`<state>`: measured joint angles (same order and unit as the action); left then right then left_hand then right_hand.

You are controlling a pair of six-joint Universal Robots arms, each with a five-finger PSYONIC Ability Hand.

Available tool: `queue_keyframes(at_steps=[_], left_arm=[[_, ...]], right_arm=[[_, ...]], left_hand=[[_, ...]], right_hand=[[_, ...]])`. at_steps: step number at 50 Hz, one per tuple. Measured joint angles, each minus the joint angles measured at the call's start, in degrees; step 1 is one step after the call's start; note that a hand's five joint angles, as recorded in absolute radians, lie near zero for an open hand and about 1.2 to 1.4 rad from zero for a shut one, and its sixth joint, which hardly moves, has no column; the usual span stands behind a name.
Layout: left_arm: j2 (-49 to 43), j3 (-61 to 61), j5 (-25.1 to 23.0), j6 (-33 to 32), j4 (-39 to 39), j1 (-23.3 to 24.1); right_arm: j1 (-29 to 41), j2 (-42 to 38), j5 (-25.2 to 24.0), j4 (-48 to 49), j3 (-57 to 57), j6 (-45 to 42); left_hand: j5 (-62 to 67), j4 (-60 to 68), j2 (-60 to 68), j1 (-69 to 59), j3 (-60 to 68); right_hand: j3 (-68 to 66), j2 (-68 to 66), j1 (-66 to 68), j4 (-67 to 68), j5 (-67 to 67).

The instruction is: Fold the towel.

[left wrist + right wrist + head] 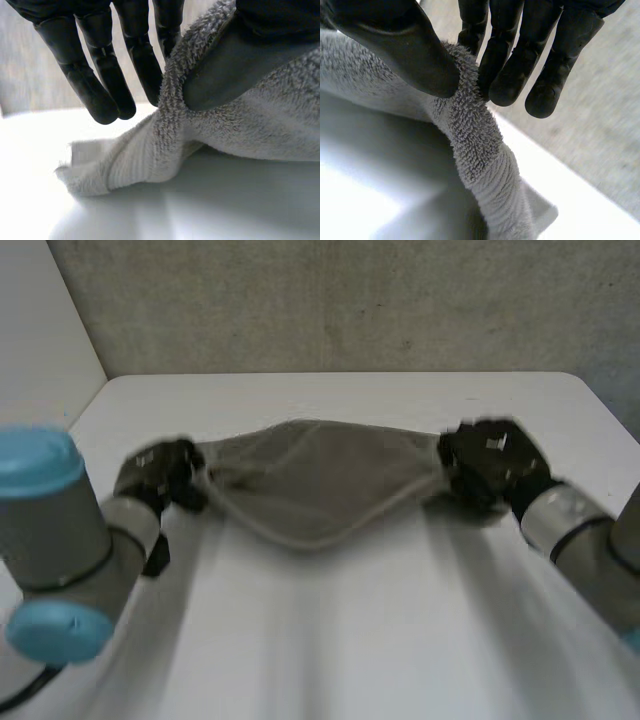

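Observation:
A grey terry towel hangs stretched between my two hands above the white table, its middle sagging toward me. My left hand pinches the towel's left end; in the left wrist view the thumb presses the towel against a finger, and a corner trails down to the table. My right hand pinches the right end; in the right wrist view the thumb squeezes the towel's hem against the fingers, and the end below droops to the table.
A grey wall stands behind the table's far edge, and a white panel rises at the left. Bare tabletop lies in front of the towel, between my arms.

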<state>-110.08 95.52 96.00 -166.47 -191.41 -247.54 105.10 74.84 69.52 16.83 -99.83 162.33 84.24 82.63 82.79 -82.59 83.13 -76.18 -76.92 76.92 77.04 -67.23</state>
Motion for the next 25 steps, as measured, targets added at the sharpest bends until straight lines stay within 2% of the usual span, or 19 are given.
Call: queue_keyframes(at_steps=[3, 7, 15, 19, 25], left_arm=[[0.03, 4.96, -0.11, -0.06, -1.35, -0.72], [0.56, 9.28, -0.15, -0.1, -1.99, -1.36], [5.92, 11.03, -0.2, -0.94, -0.67, -0.85], [9.41, 10.22, -0.31, -3.46, -0.31, -0.33], [11.54, 8.18, -2.78, -11.68, -0.25, 0.29]], right_arm=[[-0.09, -0.81, 0.13, 0.04, -3.53, -4.07], [-0.11, -1.55, 0.5, 0.0, -6.87, -8.2], [-0.07, -1.71, 0.67, -0.05, -8.64, -9.59], [-0.01, -1.71, 0.43, 0.0, -8.86, -9.33], [0.04, -1.71, 0.19, 0.17, -9.57, -9.31]], left_hand=[[-5.4, -5.0, -4.91, 3.16, -5.21], [-21.27, -20.1, -20.52, 20.53, -19.84], [-63.78, -61.26, -60.6, 60.97, -62.14], [-68.37, -64.73, -65.16, 64.64, -66.09], [-68.37, -64.73, -65.15, 64.64, -66.09]], right_hand=[[0.0, 0.0, 0.0, 0.0, 0.0], [0.0, 0.0, 0.0, 0.0, 0.0], [0.0, 0.0, 0.0, 0.0, 0.0], [0.0, 0.0, 0.0, 0.0, 0.0], [0.0, 0.0, 0.0, 0.01, 0.0]])
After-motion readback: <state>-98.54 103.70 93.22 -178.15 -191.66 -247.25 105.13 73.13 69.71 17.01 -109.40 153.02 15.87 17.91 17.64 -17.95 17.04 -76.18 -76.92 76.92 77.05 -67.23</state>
